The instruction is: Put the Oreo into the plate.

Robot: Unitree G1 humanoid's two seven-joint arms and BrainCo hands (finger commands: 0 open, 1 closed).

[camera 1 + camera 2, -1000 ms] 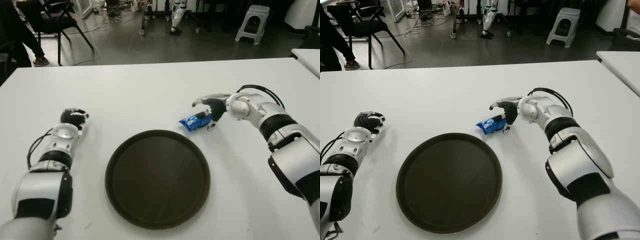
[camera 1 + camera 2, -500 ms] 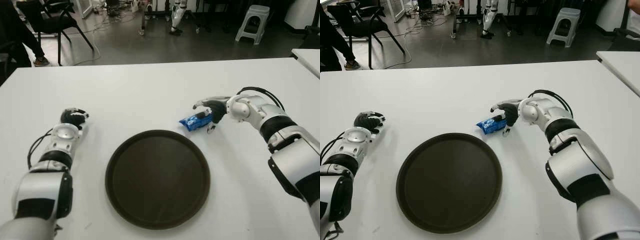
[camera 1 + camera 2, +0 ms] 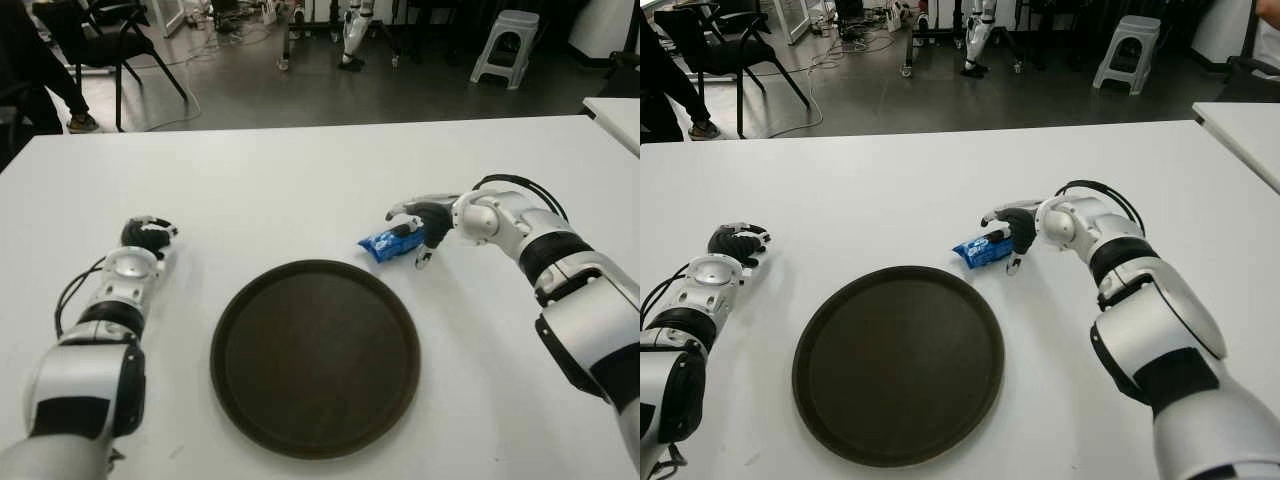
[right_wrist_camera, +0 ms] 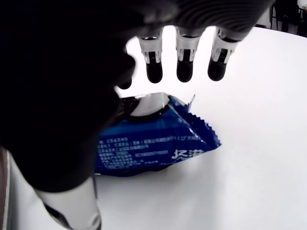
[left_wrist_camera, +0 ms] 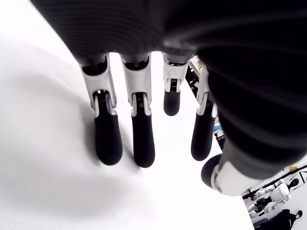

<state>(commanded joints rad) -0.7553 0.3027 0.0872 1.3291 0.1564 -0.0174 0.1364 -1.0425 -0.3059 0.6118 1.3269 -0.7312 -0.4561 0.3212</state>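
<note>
Reaching: your right hand [image 3: 420,228] hovers over the Oreo [image 3: 388,243] at centre right of the left eye view, fingers [image 4: 184,67] spread above the packet, nothing clasped yet.
Oreo: a small blue foil pack with crimped, saw-toothed ends lies flat on the white table [image 3: 300,180], just beyond the plate's upper right rim, not in it.
Plate: the plate [image 3: 315,356], a round, dark, shallow tray with a raised lip, sits at lower centre with nothing in it.
Left hand: your left hand [image 3: 147,235] shows at middle left, well apart from the plate, fingers extended and loose, holding nothing.
Risk: the glossy wrapper looks slick and puffy, so a shallow pinch may squirt it sideways along the smooth tabletop.
Risk: closing on the crimped end alone may let the pack droop or slip free before it clears the lip.
</note>
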